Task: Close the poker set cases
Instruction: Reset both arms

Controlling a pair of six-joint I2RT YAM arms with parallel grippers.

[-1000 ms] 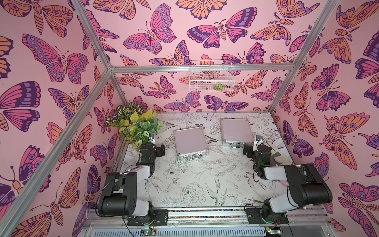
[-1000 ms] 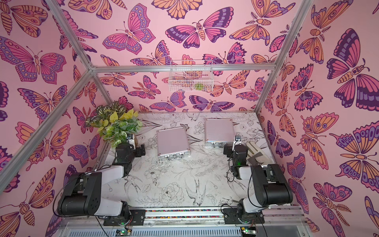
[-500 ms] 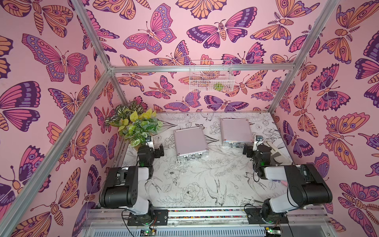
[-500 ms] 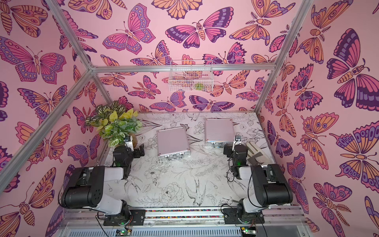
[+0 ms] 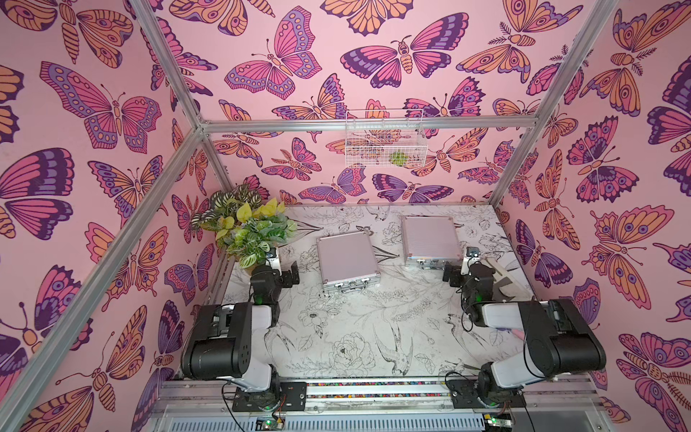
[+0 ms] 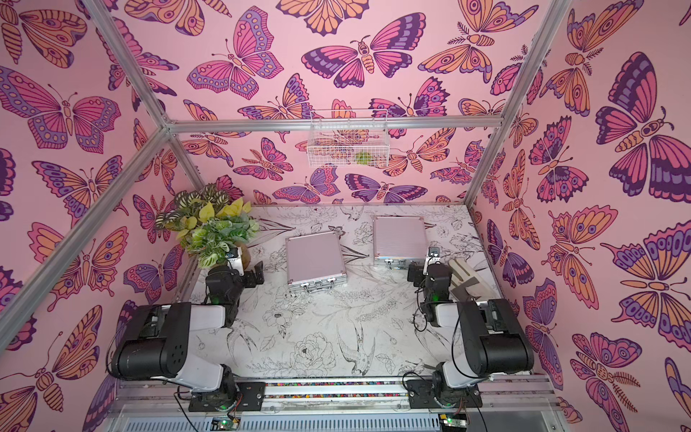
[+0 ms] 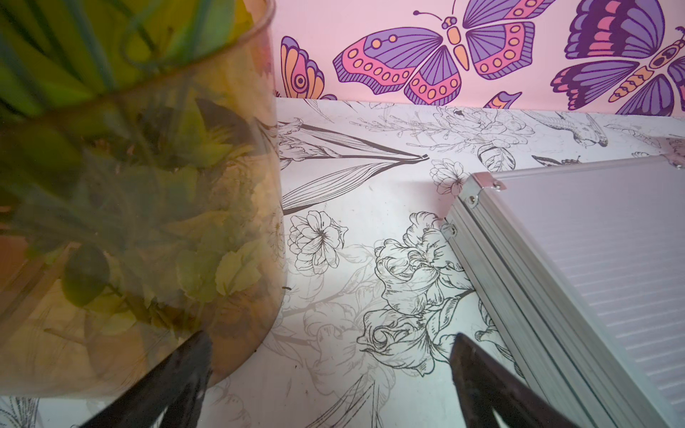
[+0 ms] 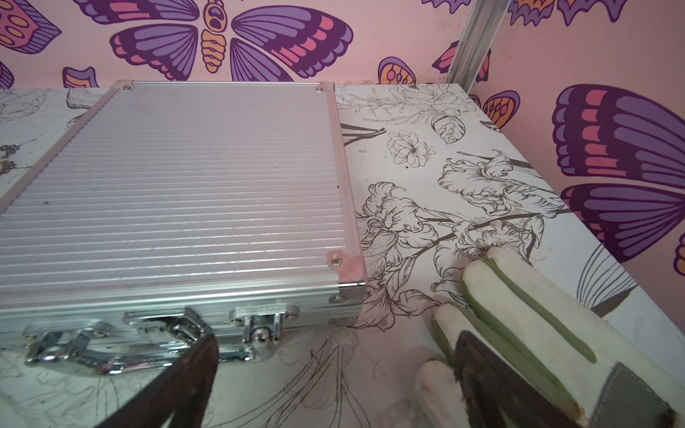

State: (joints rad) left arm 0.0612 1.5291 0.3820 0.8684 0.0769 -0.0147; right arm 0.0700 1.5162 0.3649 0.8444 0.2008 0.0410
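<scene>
Both cases flat on table, lids down. Left case sits by vase; right case further back. Handle + latch edges face the arms' base; left one skewed, long axis prob. along that edge. Rigid metal, likely heavy w/ chips, ribbed top slick, so press down on it or work the latches, don't pinch. Left gripper & right gripper spread, empty.

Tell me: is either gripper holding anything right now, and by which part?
Nothing is held. The left gripper and right gripper stand open with nothing between their jaws; the two ribbed silver aluminium cases lie shut.
</scene>
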